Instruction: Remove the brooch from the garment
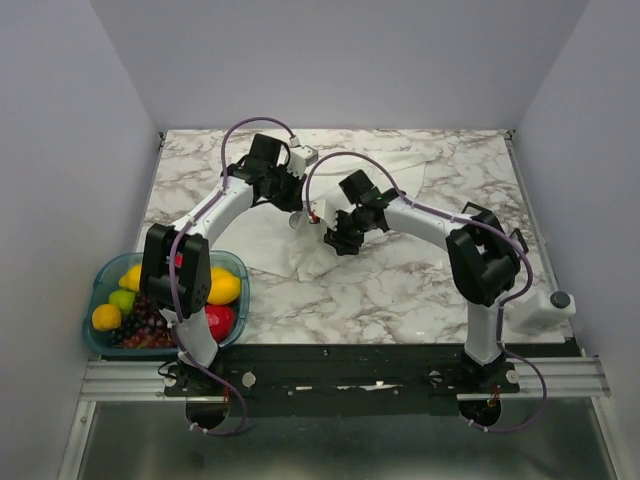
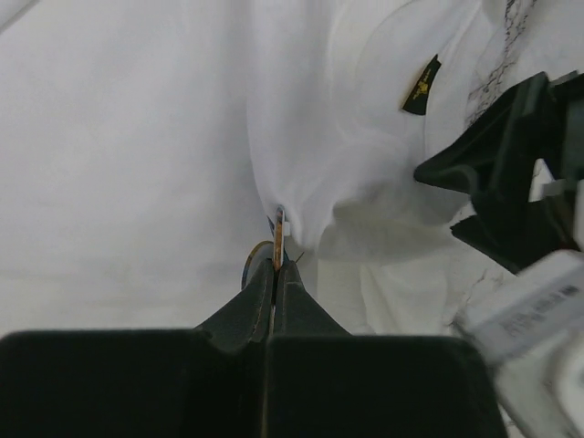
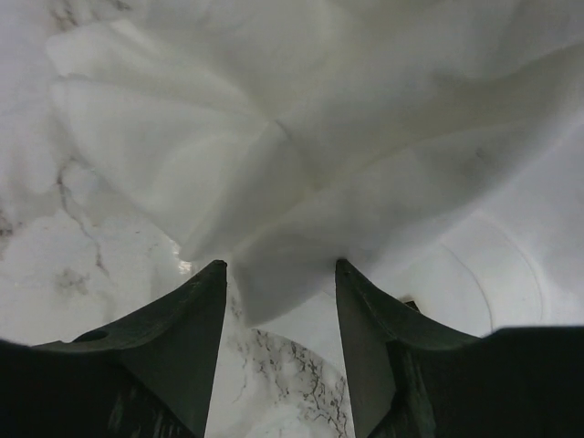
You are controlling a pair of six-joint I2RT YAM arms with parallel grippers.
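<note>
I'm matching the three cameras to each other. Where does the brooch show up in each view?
Top external: a small grey disc at the tip of the left gripper, mid-table.
Left wrist: the brooch, edge-on, lower centre, pinched in the shut jaws.
Right wrist: not in it.
Shared landmark: the white garment, seen in all three.

**Brooch seen edge-on in the left wrist view**
The brooch (image 2: pixel 276 242) shows just a thin rim between the left gripper (image 2: pixel 276 270) fingers, its face hidden, but from above it is a small grey disc. The garment (image 2: pixel 137 137) runs off both wrist views' edges.
</note>
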